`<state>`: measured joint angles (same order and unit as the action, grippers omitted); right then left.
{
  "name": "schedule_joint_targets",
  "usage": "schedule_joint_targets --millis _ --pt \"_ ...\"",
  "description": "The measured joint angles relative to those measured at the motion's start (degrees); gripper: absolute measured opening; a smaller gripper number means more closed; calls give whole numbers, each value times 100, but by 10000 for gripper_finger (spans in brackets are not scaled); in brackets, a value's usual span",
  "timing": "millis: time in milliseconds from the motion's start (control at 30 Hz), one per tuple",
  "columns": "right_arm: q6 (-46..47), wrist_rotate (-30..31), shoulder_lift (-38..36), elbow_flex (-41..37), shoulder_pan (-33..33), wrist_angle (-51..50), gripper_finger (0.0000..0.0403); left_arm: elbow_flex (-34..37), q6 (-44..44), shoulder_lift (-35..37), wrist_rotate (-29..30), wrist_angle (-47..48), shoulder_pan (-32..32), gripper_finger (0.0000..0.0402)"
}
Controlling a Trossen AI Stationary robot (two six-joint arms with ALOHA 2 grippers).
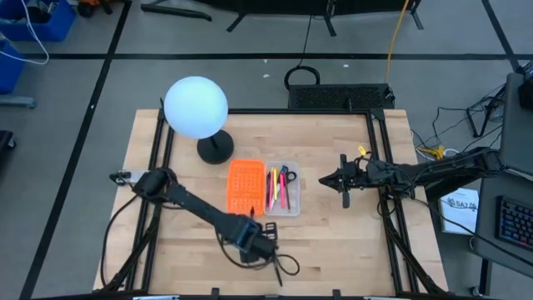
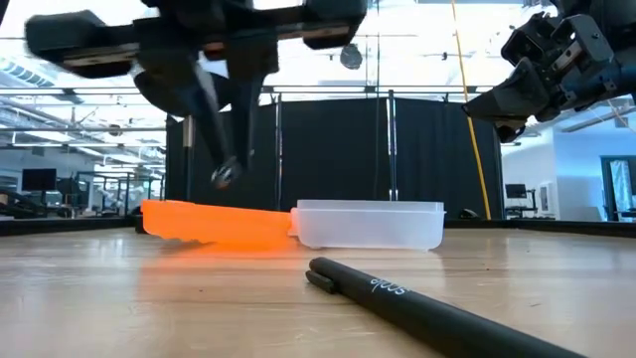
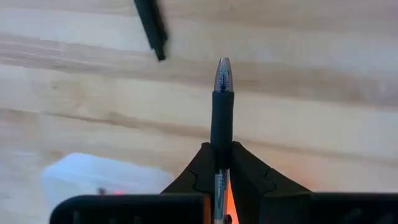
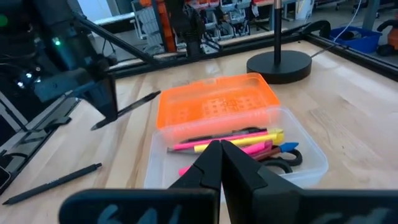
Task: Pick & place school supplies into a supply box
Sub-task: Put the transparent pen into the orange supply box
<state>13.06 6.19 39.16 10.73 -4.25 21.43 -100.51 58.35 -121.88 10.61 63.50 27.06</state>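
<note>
My left gripper [image 3: 221,163] is above the table's near middle [image 1: 265,247] and is shut on a black-gripped pen [image 3: 222,106]. That pen also shows in the right wrist view [image 4: 127,109]. A second black pen [image 2: 397,295] lies flat on the wood near the front edge and shows in the left wrist view too [image 3: 152,27]. The clear supply box [image 1: 281,190] rests on the table at centre and holds pink and yellow pens [image 4: 230,142] and black-handled scissors [image 4: 283,158]. My right gripper [image 4: 221,163] is shut and empty, raised just right of the box [image 1: 343,180]. My left gripper pinches the pen between its two fingers just behind the black grip section [image 3: 221,149]. The pen lies across the fingers, and its grip and clear tip [image 3: 222,70] stick out to one side of the fingertips. The pen is lifted clear of the table.
An orange perforated piece [image 1: 245,187] lies against the box's left side. A lamp with a white globe [image 1: 196,107] and a black base [image 1: 215,151] stands behind it. Bare wood lies to the right of and in front of the box.
</note>
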Motion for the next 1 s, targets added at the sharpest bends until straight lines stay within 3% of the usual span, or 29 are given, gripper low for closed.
schedule_joint_targets --millis 200,367,600,1000 --pt "2 -2 4 -407 0 533 0 -5 1284 167 308 -305 -620 28" --pt "245 1 -9 -950 14 1653 0 -9 2449 163 469 -778 -1072 27" --pt "425 -28 -38 -934 39 1613 0 -9 3248 163 -126 -1181 -1842 27" --pt "-83 -25 -32 -949 54 1769 0 -9 3495 146 -1764 -1284 -2717 26"
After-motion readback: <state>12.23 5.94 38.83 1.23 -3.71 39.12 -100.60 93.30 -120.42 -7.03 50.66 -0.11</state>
